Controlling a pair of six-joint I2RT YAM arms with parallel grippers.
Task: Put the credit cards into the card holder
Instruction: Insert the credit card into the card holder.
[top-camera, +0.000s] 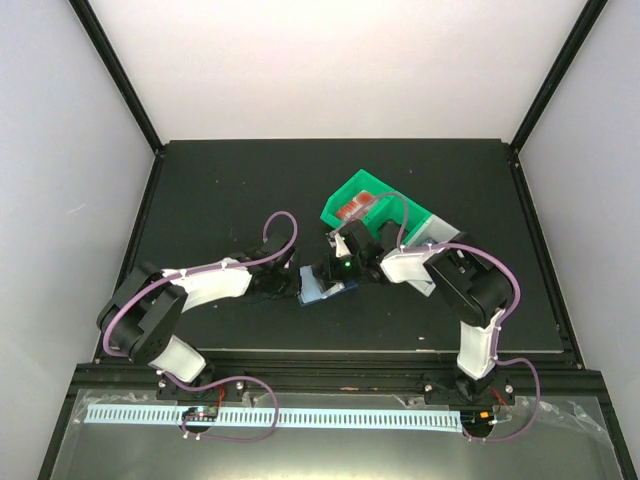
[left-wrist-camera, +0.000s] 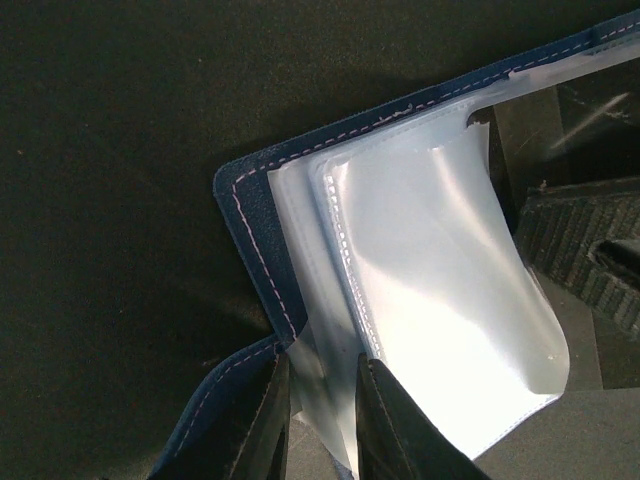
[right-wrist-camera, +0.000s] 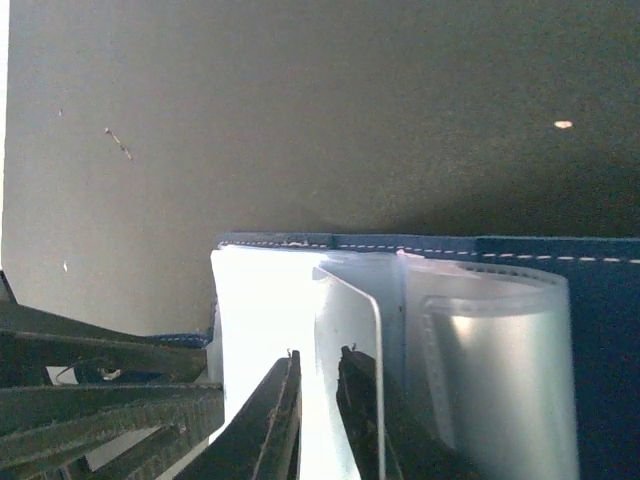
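The dark blue card holder (top-camera: 318, 288) lies open between the arms, its pale clear sleeves (left-wrist-camera: 430, 300) fanned out. My left gripper (left-wrist-camera: 325, 365) is narrowly closed on the sleeves near the spine, one finger against the blue cover (left-wrist-camera: 245, 230). My right gripper (right-wrist-camera: 320, 360) pinches one upright clear sleeve leaf (right-wrist-camera: 350, 310) of the card holder (right-wrist-camera: 520, 260). In the top view the left gripper (top-camera: 292, 283) and right gripper (top-camera: 338, 268) meet over the holder. A red-and-white credit card (top-camera: 352, 208) lies in the green tray (top-camera: 372, 190). No card shows in either gripper.
The green and white compartment tray sits just behind the right arm. The right gripper's dark ribbed body (left-wrist-camera: 590, 265) shows at the right of the left wrist view. The left gripper's body (right-wrist-camera: 100, 400) shows at the lower left of the right wrist view. Black mat (top-camera: 220, 190) all around.
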